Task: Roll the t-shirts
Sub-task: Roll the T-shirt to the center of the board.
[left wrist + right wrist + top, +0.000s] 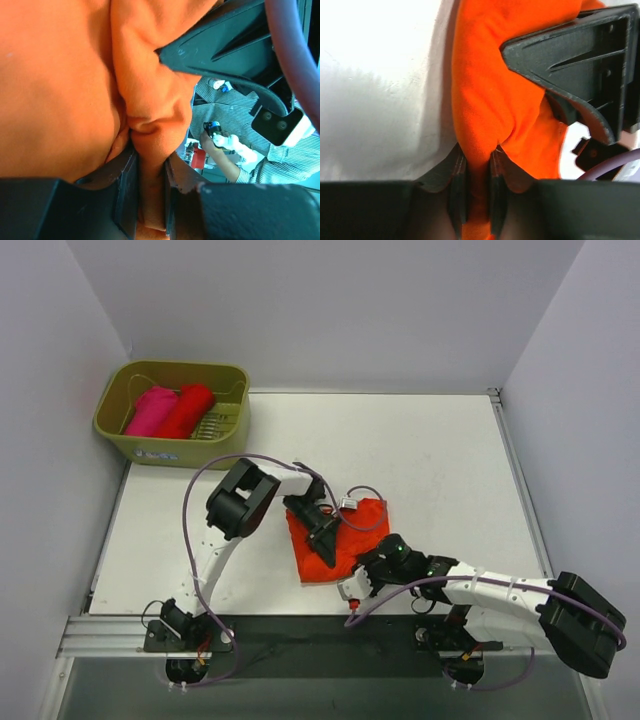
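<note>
Seen from above, the orange tee [345,540] lies bunched on the table [430,460] near the arm bases, with the left gripper [322,532] and right gripper [362,578] both at it. The red tee [188,410] and pink tee [150,410] lie side by side in the basket [170,448] at the far left. Only the wrist views show the grips. The left gripper [150,175] is closed narrowly on an orange fold, and the right gripper [477,170] pinches another fold beside bare table.

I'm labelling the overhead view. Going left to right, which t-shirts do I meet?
magenta-pink t-shirt → red t-shirt → orange t-shirt
</note>
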### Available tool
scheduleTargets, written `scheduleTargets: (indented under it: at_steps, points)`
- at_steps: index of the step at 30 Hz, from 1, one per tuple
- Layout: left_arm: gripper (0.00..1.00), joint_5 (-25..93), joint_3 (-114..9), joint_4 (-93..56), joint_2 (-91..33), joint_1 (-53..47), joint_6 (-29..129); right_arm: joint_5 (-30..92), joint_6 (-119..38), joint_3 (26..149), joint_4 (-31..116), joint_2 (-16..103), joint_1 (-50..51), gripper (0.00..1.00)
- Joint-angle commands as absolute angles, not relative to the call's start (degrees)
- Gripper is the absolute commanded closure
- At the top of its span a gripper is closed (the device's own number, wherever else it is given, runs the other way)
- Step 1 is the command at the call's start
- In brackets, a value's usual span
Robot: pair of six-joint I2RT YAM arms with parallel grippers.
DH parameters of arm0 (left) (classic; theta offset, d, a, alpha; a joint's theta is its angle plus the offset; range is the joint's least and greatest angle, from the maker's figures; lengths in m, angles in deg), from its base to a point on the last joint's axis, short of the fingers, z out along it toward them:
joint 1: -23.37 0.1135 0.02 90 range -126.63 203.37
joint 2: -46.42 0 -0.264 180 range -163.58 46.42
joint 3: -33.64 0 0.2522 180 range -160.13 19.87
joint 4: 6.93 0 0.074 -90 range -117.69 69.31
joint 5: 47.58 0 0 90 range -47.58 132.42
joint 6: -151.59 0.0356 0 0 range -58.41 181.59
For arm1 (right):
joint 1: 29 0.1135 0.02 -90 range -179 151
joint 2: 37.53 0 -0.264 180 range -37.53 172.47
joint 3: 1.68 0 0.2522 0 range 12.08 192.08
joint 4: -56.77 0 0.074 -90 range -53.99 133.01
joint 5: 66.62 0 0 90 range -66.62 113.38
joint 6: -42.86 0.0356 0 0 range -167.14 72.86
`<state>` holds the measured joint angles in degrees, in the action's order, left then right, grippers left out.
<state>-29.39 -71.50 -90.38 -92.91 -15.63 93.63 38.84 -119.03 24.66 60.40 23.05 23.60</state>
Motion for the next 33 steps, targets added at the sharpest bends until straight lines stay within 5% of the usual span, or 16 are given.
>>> scheduleTargets:
  at_steps: [1, 7, 18, 26, 33]
  points:
    - [0.79, -24.6, -71.0, -86.6, -89.9, -13.8, 91.1, 37.4, -111.8, 28.3, 41.4, 21.4, 23.3, 0.94]
    - [0.67, -16.3, -68.0, -69.2, -77.3, -12.0, 74.7, 48.6, -110.3, 32.0, 27.6, 18.1, 19.4, 0.95]
    - [0.55, 14.3, -38.2, -22.3, -44.2, -10.5, 57.7, 59.7, -108.7, 45.1, 14.7, 33.7, 7.4, 0.95]
    - [0.49, 33.7, -22.6, -12.3, -29.8, -17.6, 69.5, 66.0, -106.1, 54.3, 7.0, 46.0, -1.6, 0.95]
    - [0.43, 25.0, -16.6, -6.2, -24.5, -27.3, 85.0, 72.7, -107.6, 66.5, -6.5, 61.1, -7.6, 0.95]
